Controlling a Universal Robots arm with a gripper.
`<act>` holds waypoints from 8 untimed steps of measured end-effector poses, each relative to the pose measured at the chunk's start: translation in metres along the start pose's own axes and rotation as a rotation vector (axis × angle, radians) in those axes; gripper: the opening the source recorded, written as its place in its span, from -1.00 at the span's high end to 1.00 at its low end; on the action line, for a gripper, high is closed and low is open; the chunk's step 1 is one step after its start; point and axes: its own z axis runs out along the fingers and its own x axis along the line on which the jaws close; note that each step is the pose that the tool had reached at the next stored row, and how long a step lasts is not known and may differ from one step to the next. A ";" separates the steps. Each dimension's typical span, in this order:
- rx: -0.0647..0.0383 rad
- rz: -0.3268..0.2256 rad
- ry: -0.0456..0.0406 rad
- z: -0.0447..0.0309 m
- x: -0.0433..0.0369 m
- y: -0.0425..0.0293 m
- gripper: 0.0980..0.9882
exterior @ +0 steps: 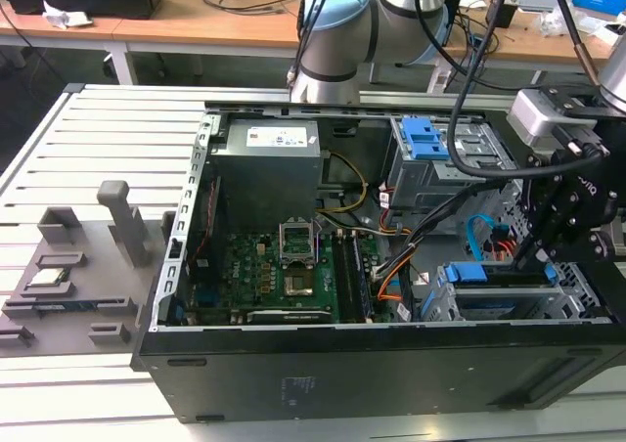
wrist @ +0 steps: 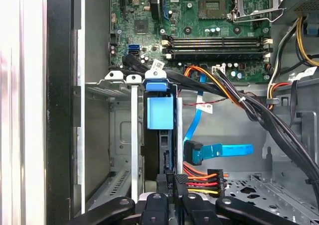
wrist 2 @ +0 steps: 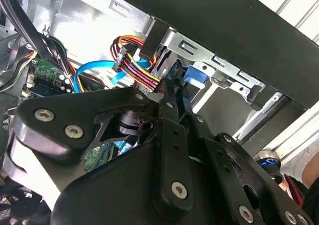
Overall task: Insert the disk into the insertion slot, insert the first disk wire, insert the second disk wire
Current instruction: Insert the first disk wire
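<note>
The disk (wrist: 159,113), in its blue carrier, sits edge-on inside the insertion slot (wrist: 124,150), the low silver cage; in the exterior view the disk (exterior: 499,274) lies in that cage (exterior: 469,305) at the case's front right. My gripper (wrist: 173,185) hangs at the disk's rear edge, shut on the black plug of the red, yellow and orange wire (wrist: 202,182). In the second wrist view the fingers (wrist 2: 172,93) meet where that wire bundle (wrist 2: 139,65) ends. A flat blue wire (wrist: 219,150) lies loose beside the cage, its plug (wrist: 193,153) apart from the disk.
The open computer case (exterior: 323,374) rests on a slatted table. Motherboard (exterior: 284,266), power supply (exterior: 269,163) and a taller grey cage with a blue latch (exterior: 425,144) fill it. Thick black cables (wrist: 259,110) cross close to my gripper. A grey fixture tray (exterior: 68,286) stands at the exterior view's left.
</note>
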 end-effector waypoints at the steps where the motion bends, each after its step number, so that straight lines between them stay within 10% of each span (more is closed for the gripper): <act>1: 0.000 0.000 0.0000 0.0001 0.0000 -0.0004 0.83; 8: 0.000 0.000 0.0012 -0.0003 0.0000 -0.0010 0.66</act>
